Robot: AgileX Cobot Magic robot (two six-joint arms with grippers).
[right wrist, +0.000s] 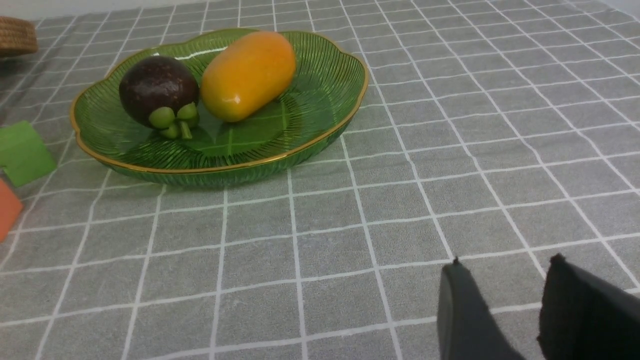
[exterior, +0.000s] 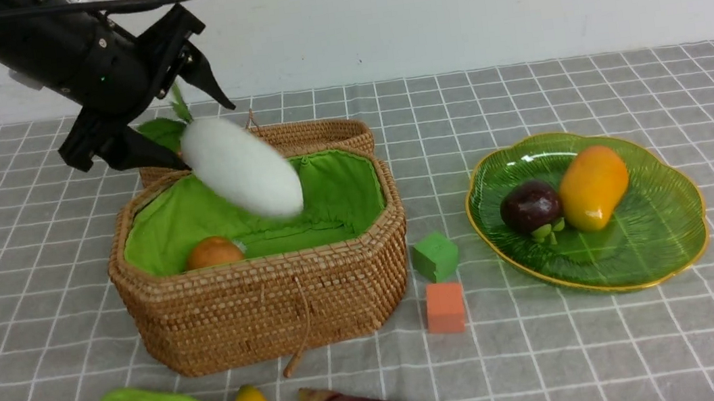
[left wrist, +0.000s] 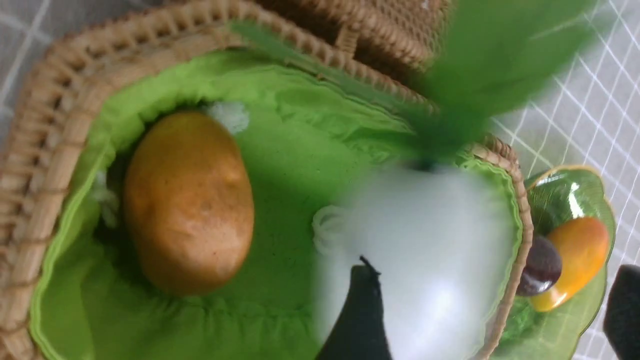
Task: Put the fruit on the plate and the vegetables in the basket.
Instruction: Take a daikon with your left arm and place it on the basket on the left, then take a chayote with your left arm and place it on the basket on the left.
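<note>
White toy radish with green leaves (exterior: 240,167), blurred, above deep brown woven green-lined basket (exterior: 261,307), beside wide-spread left claw (exterior: 206,136); right claw (right wrist: 505,262) narrowly parted, empty.

Black left arm (exterior: 73,51) is reaching forward, raised, angled downward. Its black two-finger left gripper (exterior: 204,134) is hanging with jaws spread wide. Black right gripper (right wrist: 506,270) is sitting low, fingertips (right wrist: 460,310) slightly parted, holding nothing.
</note>
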